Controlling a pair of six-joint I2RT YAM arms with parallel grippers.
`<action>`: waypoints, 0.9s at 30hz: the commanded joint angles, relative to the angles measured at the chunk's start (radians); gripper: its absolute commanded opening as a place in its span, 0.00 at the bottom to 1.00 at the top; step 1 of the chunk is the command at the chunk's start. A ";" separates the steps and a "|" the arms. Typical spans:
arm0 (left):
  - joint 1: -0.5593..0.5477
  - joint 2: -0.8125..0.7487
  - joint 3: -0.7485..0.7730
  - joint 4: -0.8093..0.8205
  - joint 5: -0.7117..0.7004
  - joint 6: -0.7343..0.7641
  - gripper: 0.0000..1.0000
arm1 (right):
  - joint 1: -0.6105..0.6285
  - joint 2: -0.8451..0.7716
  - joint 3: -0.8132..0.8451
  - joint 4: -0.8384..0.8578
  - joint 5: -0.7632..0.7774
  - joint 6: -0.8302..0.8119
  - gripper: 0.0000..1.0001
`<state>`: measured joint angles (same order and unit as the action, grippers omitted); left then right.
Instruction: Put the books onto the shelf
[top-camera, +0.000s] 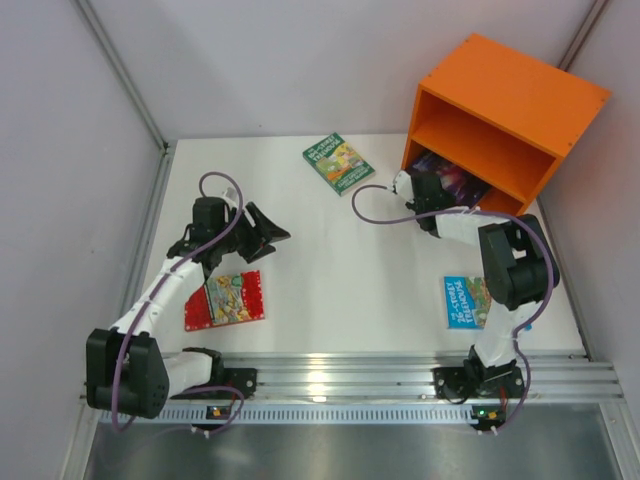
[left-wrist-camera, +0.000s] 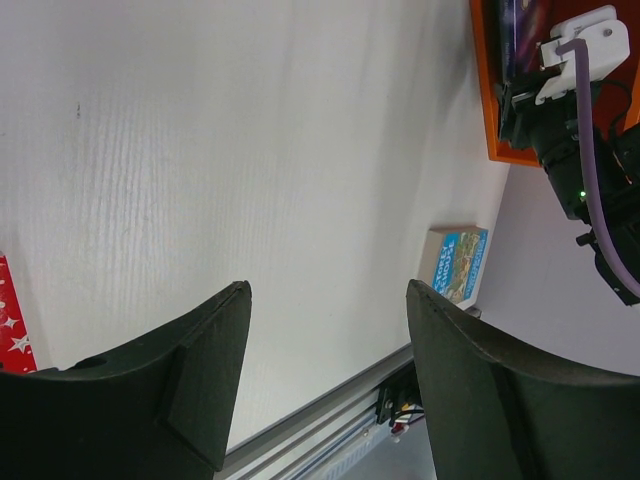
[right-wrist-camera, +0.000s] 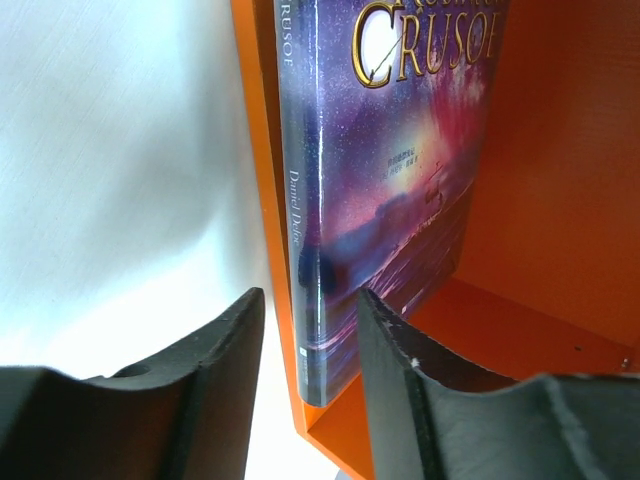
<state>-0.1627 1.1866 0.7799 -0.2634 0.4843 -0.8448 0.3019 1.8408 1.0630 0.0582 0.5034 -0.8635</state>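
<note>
Right gripper (right-wrist-camera: 310, 300): fingers straddle the spine of the purple "Crusoe" book (right-wrist-camera: 400, 200); whether it is clamped cannot be told.
Purple book: lying flat in the lower compartment of the orange shelf (top-camera: 520, 90).
Left gripper (top-camera: 262, 230): jaws apart, empty.
Books visible: four. The green book (top-camera: 338, 163), red book (top-camera: 225, 300) and bright blue book (top-camera: 466, 300) lie flat on the table (top-camera: 330, 260), not yet shelved.
Compartments: two.

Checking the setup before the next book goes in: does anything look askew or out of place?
The bright orange wooden cabinet sits skewed, turned at an angle to the white table's edges at its far right corner. Nothing looks spilled or damaged.
</note>
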 joint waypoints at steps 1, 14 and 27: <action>-0.005 -0.025 0.016 0.006 -0.004 0.013 0.68 | -0.017 -0.028 0.055 0.008 -0.002 0.006 0.41; -0.011 -0.024 0.015 0.006 -0.016 0.007 0.68 | -0.037 0.020 0.095 0.014 0.021 -0.028 0.28; -0.017 -0.015 0.022 0.004 -0.024 0.009 0.68 | -0.053 0.055 0.112 0.038 0.037 -0.043 0.24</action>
<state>-0.1734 1.1866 0.7799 -0.2638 0.4736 -0.8429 0.2695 1.8771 1.1225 0.0395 0.5220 -0.8974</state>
